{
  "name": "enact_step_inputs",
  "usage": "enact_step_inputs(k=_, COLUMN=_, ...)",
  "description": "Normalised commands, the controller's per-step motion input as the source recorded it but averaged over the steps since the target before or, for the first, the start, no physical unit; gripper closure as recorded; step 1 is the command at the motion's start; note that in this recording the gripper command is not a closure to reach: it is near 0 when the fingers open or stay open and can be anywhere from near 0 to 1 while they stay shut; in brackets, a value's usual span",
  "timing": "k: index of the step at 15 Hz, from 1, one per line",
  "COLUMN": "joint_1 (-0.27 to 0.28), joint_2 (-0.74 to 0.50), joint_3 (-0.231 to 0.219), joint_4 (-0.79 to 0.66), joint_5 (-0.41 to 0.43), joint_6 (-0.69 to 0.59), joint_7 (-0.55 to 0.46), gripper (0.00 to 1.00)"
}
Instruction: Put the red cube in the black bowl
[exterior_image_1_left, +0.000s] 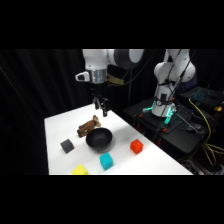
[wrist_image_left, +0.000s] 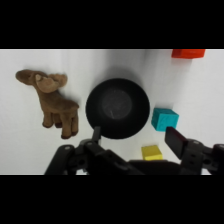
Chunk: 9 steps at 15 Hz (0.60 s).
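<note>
**High over the bowl, red cube still waiting on the table**

Starting with the white table (exterior_image_1_left: 150, 162) — it carries everything, and I'm hanging above its far end, well off the surface. That height is why my wrist view takes in nearly the whole spread at once.

Next, the black bowl (wrist_image_left: 118, 107): it sits near the middle of the table, hollow up and nothing in it, so the drop spot is ready. In my wrist view it lies almost straight below me.

Just beside the bowl, on its far side in the side view, is the brown toy animal (wrist_image_left: 52, 100) — lying flat, close to the rim but out of the way as far as I can judge.

My gripper (wrist_image_left: 135, 136) is spread wide and holds nothing, fingers apart as they would be for a pick.

Now the blocks. The red cube (exterior_image_1_left: 136, 146) rests on the table, on the bowl's side nearest my base, near it but apart — in my wrist view only its edge peeks in at the top. So I reckon I must travel across and come down on it. The teal cube (exterior_image_1_left: 106, 161), yellow cube (exterior_image_1_left: 79, 170) and dark grey cube (exterior_image_1_left: 67, 146) sit along the near side, clear of that route.
</note>
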Motion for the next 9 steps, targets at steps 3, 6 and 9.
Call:
enact_step_inputs(k=3, joint_1=-0.012, joint_2=-0.03, joint_3=0.029, joint_4=0.01, joint_5=0.016, joint_6=-0.02, joint_7=0.04, gripper=0.0)
enact_step_inputs(k=6, joint_1=0.034, joint_2=-0.16, joint_3=0.062, joint_4=-0.1, joint_5=0.059, joint_6=0.01, joint_7=0.18, gripper=0.0)
enact_step_inputs(k=9, joint_1=0.096, joint_2=-0.25, joint_3=0.105, joint_4=-0.24, joint_5=0.117, joint_6=0.05, joint_7=0.27, gripper=0.0)
